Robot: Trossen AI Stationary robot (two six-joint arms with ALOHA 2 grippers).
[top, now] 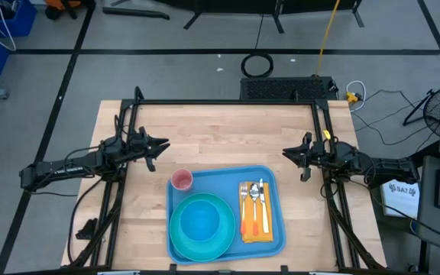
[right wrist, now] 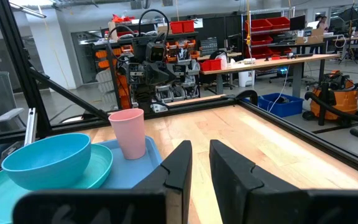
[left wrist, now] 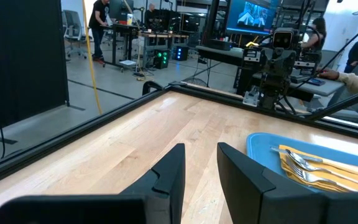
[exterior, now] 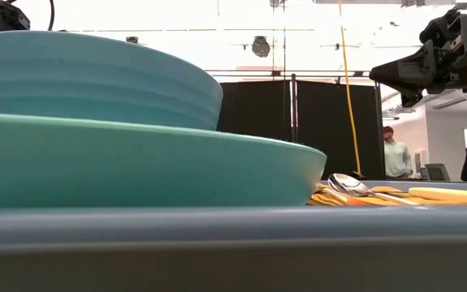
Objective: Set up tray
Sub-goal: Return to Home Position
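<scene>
— Tray (top: 221,180)?
— Lies on the desk (top: 220,130), at its edge, midway between both arms. Carries a plate (top: 176,233) with a bowl (top: 201,220) on it, a pink cup (top: 182,179) in one corner, and a napkin (top: 257,239) under fork (top: 244,200), spoon (top: 255,195) and knife (top: 265,210), side by side.
— Left pincer (top: 161,145)?
— Hovers over the desk's left side, well apart from the tray. Fingers slightly apart, gripping nothing.
— Right pincer (top: 289,153)?
— Mirrors it on the right. Narrow gap, empty too.
</scene>
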